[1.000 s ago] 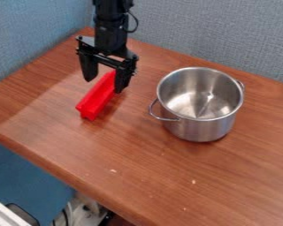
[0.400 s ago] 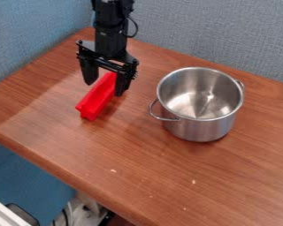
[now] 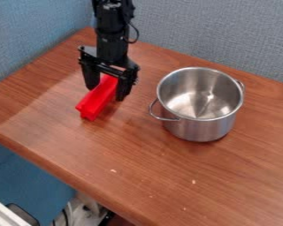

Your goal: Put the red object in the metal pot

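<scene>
The steel pot [image 3: 201, 104] stands upright on the wooden table [image 3: 61, 124], toward three o'clock from the middle of the tabletop. It has no lid, and its shiny inside holds nothing. One small loop handle shows on its rim at about eight o'clock.

The red block [image 3: 96, 98] lies flat on the table at about nine o'clock from the pot, near it but not touching. Its long axis runs from about seven o'clock to one o'clock, with the near end toward the table's front edge and the far end pointing toward the blue wall [image 3: 226, 35].

The black gripper [image 3: 109, 81] points straight down over the far end of the block. Its two fingers stand wide apart, one on each long side of the block, astride it. Whether either finger touches the block cannot be told. The block rests on the wood.
</scene>
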Tool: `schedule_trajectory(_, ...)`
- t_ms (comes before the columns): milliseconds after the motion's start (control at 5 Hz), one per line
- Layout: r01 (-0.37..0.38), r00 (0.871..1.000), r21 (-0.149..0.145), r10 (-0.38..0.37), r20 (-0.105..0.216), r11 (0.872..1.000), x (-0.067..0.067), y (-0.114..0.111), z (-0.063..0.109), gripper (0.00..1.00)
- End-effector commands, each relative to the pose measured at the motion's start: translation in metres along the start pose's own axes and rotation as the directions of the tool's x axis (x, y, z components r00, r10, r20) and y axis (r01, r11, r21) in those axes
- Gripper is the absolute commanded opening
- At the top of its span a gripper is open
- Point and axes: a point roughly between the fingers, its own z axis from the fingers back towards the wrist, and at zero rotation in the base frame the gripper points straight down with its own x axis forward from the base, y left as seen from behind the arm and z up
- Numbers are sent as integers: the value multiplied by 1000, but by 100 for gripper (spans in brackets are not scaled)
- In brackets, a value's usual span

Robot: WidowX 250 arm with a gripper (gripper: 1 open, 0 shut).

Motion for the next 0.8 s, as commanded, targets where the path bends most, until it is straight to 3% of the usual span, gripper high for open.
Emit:
schedule_trajectory(0,4,998,8,-4,59,1000,7,17,16,100)
schedule_trajectory(400,-20,997,-5,20,77,1000,-12,-14,34,100)
schedule_trajectory(600,-38,996,-7,39,81,999,-11,-16,28,100)
